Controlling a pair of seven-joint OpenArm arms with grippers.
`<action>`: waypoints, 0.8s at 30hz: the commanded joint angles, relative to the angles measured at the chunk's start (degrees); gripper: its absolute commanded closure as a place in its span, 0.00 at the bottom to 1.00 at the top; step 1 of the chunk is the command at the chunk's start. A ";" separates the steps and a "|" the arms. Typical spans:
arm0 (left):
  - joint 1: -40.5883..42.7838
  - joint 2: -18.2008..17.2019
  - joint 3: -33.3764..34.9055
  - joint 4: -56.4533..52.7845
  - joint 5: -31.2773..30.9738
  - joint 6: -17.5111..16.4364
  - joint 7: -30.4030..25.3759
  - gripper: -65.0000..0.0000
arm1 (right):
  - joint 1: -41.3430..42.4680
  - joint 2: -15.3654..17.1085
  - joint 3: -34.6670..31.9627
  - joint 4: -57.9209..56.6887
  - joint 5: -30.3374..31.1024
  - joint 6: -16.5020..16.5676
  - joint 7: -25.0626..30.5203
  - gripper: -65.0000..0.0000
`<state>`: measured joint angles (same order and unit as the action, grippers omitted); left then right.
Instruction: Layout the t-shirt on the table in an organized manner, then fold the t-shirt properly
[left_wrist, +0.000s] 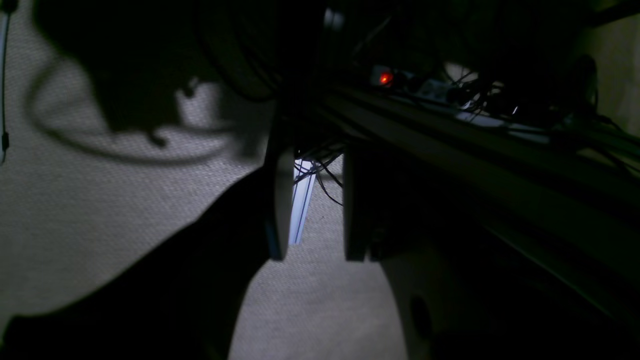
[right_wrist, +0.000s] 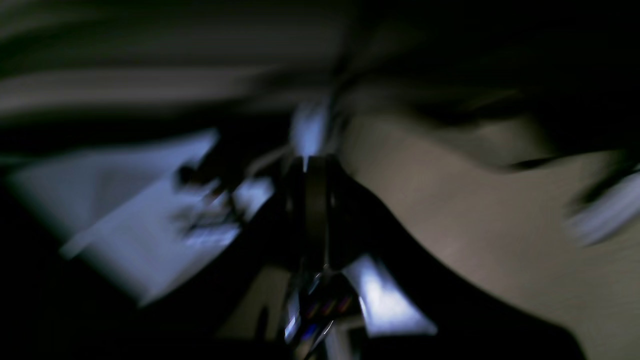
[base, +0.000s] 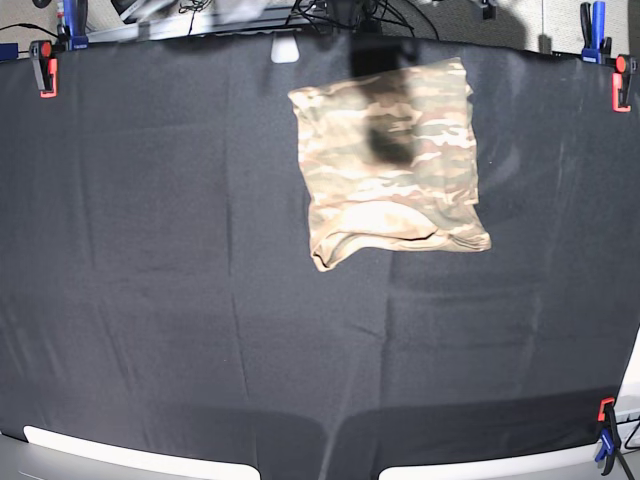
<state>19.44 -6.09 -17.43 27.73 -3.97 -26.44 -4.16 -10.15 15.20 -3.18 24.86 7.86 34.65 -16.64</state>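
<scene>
The camouflage t-shirt (base: 420, 190) lies folded into a rough rectangle on the black table (base: 160, 260), right of centre towards the far edge, with a dark shadow across its upper middle. Neither arm shows plainly in the base view. In the left wrist view my left gripper (left_wrist: 315, 257) is open with nothing between its fingers, and it hangs over grey carpet beside the table's frame. The right wrist view is badly motion-blurred. My right gripper (right_wrist: 312, 165) shows there with its fingers pressed together and nothing in them. The t-shirt appears in neither wrist view.
Red clamps (base: 43, 65) hold the black cloth at the far corners, with another clamp (base: 605, 410) at the near right. Cables and a power strip with a red light (left_wrist: 385, 78) lie along the far edge. A dark blurred shape (base: 375, 50) hangs above the shirt.
</scene>
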 joint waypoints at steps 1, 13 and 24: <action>0.59 -0.13 -0.11 0.22 0.42 -0.52 -0.37 0.76 | -0.33 -0.26 0.00 0.24 -0.39 -1.77 0.07 1.00; 1.40 1.51 -0.11 -0.02 5.49 2.91 -0.42 0.76 | -0.50 -0.26 0.00 0.20 -0.50 -2.19 1.25 1.00; 1.36 1.60 -0.11 -0.02 5.49 2.93 -1.92 0.76 | -0.66 -0.28 0.00 -0.50 -1.95 -2.21 1.25 1.00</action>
<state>20.29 -4.45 -17.43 27.53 1.76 -22.98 -5.78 -10.81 14.26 -3.27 24.18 5.76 34.63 -15.66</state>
